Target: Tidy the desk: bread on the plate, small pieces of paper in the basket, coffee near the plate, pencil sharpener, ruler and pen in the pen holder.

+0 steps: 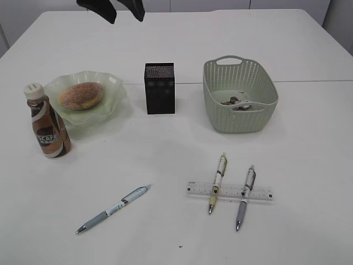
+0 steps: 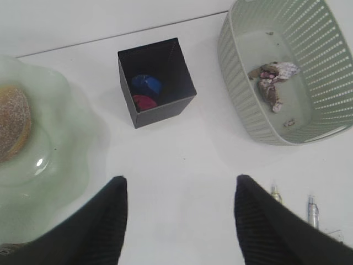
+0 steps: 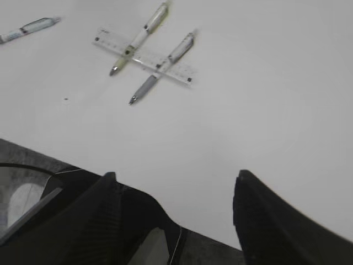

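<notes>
The bread [image 1: 81,95] lies on the green plate [image 1: 113,83], and the coffee [image 1: 48,122] stands by the plate's left front. Small pieces of paper [image 2: 273,80] lie in the basket [image 1: 212,83]. Inside the black pen holder [image 1: 160,91] a blue lump [image 2: 146,84] and a red lump [image 2: 143,102] show; whether either is the pencil sharpener I cannot tell. The ruler [image 1: 259,194] lies on the desk [image 1: 165,154] under two pens [image 1: 219,174] [image 1: 246,193]; a third pen [image 1: 113,210] lies front left. My left gripper [image 2: 180,179] hangs open and empty behind the holder. My right gripper [image 3: 176,174] is open and empty at the desk's edge.
A seam [image 1: 309,81] runs across the tabletop behind the basket. In the right wrist view dark robot hardware [image 3: 66,221] sits below the desk's near edge. The right gripper does not show in the exterior view.
</notes>
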